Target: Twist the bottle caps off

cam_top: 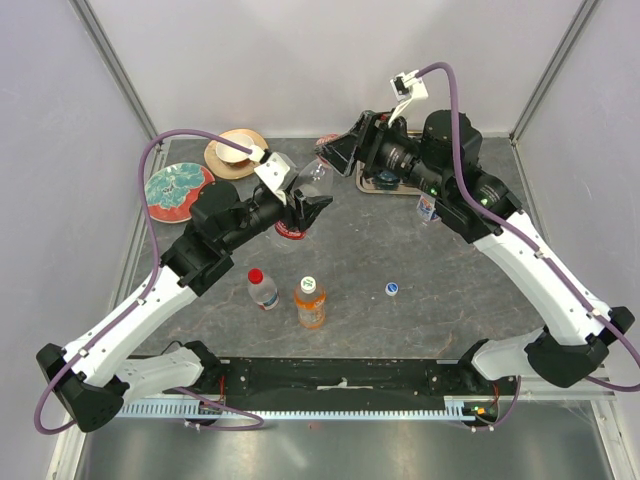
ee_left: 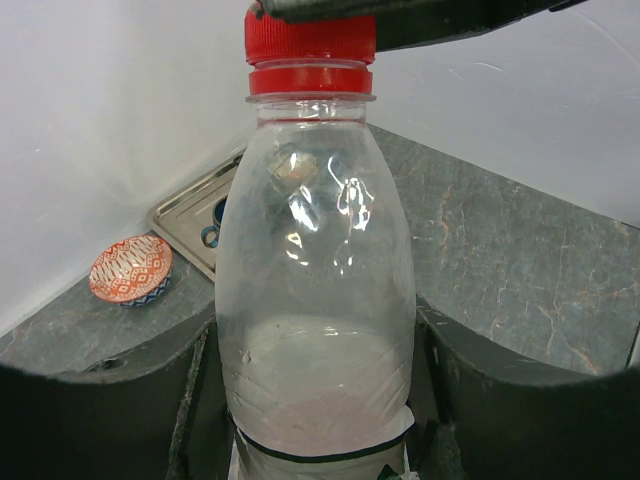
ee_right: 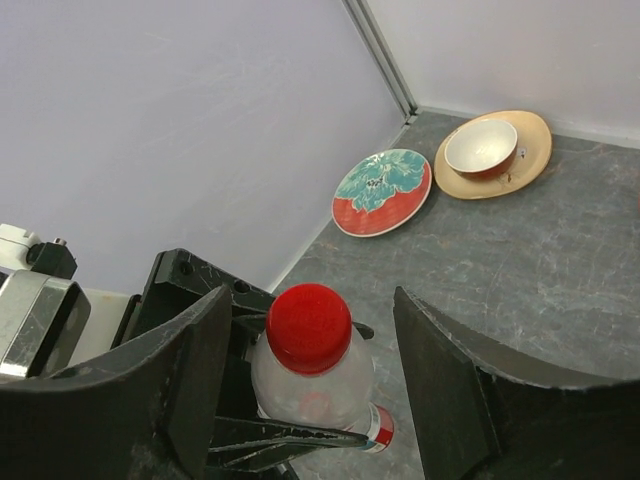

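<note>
My left gripper (cam_top: 305, 205) is shut on a clear bottle (cam_top: 316, 180) with a white and red label, and holds it above the table, tilted toward the right arm. In the left wrist view the bottle (ee_left: 315, 300) fills the gap between the fingers (ee_left: 500, 400). Its red cap (ee_right: 308, 328) is on. My right gripper (cam_top: 335, 155) is open, with one jaw on each side of the cap and a gap on both sides. On the table stand a clear red-capped bottle (cam_top: 262, 288), an orange bottle (cam_top: 310, 302) and a third bottle (cam_top: 427, 208) beside the right arm.
A loose blue and white cap (cam_top: 392, 289) lies right of the orange bottle. A teal and red plate (cam_top: 178, 188) and a tan plate with a bowl (cam_top: 235, 153) are at the back left. A metal tray (cam_top: 385, 182) and a small patterned bowl (ee_left: 130, 268) are at the back.
</note>
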Controlling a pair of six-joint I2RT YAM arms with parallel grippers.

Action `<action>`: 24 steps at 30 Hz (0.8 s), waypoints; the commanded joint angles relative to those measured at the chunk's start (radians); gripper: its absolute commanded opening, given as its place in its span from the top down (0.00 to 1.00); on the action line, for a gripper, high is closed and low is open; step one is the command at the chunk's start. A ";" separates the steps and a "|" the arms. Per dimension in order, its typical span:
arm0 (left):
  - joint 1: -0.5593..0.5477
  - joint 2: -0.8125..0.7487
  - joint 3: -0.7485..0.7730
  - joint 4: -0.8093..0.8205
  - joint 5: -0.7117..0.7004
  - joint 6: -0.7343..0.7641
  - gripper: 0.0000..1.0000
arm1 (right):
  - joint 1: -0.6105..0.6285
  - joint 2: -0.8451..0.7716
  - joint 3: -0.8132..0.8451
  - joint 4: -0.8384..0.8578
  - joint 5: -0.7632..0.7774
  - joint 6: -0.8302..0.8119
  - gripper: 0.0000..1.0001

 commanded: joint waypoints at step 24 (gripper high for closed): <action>-0.005 -0.027 0.007 0.031 0.077 0.016 0.44 | 0.004 -0.029 -0.026 0.016 -0.050 -0.057 1.00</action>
